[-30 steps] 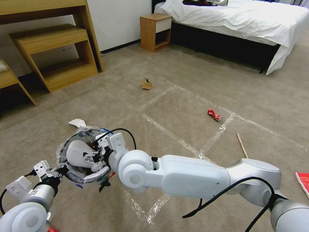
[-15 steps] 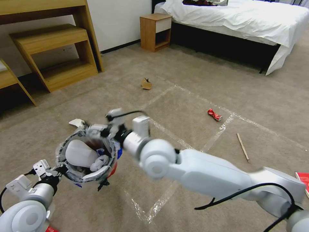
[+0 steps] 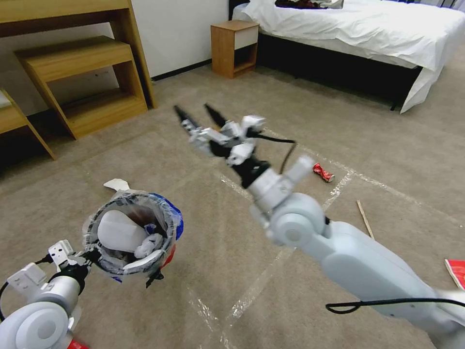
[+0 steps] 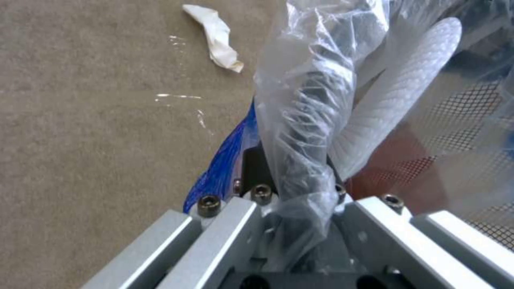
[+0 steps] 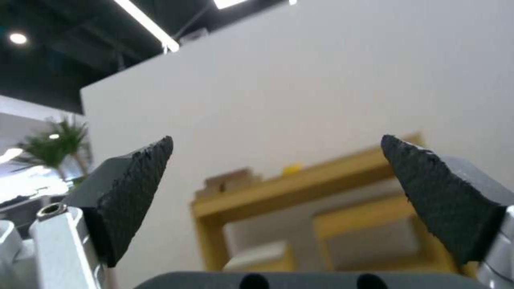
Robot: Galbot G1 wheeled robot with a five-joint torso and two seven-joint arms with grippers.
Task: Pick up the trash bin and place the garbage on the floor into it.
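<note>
the trash bin (image 3: pixel 133 232) hangs off the floor (image 3: pixel 232 271) at 8 o'clock, the left tool (image 3: pixel 92 254) clamped on its bagged rim, a white slipper (image 3: pixel 118 231) inside. the right tool (image 3: pixel 196 114) is raised at 12 o'clock, fingers apart, empty. a red can (image 3: pixel 323 172) lies at 2 o'clock.

Dark mesh trash bin (image 3: pixel 167 257), tape-gridded beige floor (image 3: pixel 271 228)

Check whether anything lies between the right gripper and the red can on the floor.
Nothing visible does. The right gripper is open, raised and empty, and bare carpet leads to the can. The left gripper holds the bin off to the side.
</note>
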